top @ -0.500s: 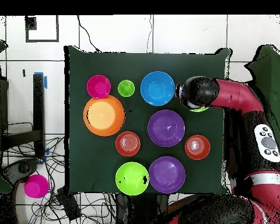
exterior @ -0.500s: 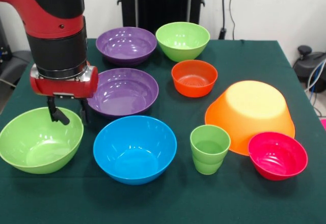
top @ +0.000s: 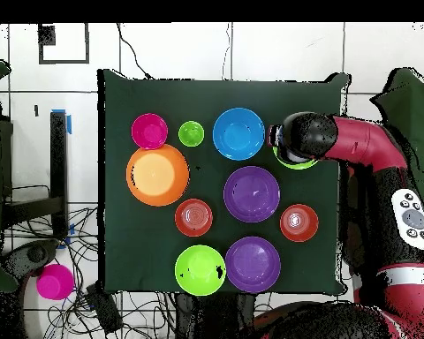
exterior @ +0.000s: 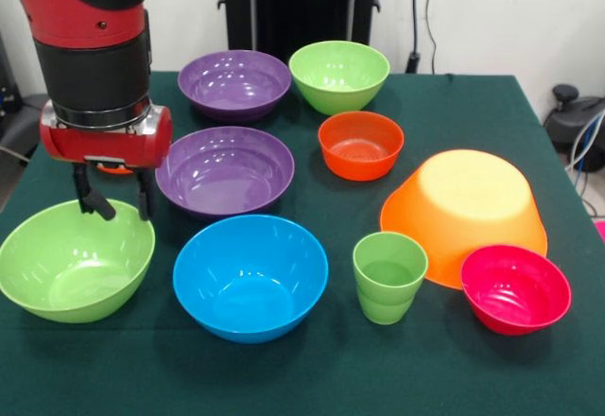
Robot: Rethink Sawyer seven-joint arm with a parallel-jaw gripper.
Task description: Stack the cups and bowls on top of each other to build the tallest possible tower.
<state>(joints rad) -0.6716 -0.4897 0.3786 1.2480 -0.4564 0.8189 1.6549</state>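
My gripper (exterior: 112, 203) is open and empty, just above the far rim of the near-left lime green bowl (exterior: 76, 260). In the overhead view my wrist (top: 297, 139) covers most of that bowl (top: 297, 162). The light-green cup (exterior: 388, 276) stands upright between the blue bowl (exterior: 250, 276) and the pink-red bowl (exterior: 515, 288). The large orange bowl (exterior: 463, 210) lies upside down. Two purple bowls (exterior: 224, 170) (exterior: 234, 83), a second lime green bowl (exterior: 338, 76) and an orange-red bowl (exterior: 360, 144) sit further back. Another orange-red bowl (top: 299, 222) is hidden behind my arm in the front view.
All bowls stand apart on the dark green tablecloth (exterior: 302, 378), none stacked. A pink bowl (top: 54, 282) lies off the table on the floor among cables. The robot pedestal (exterior: 301, 5) stands at the far side.
My gripper has shifted a little left and slightly up in the front view, still open, over the lime green bowl's far rim. No bowl or cup has moved.
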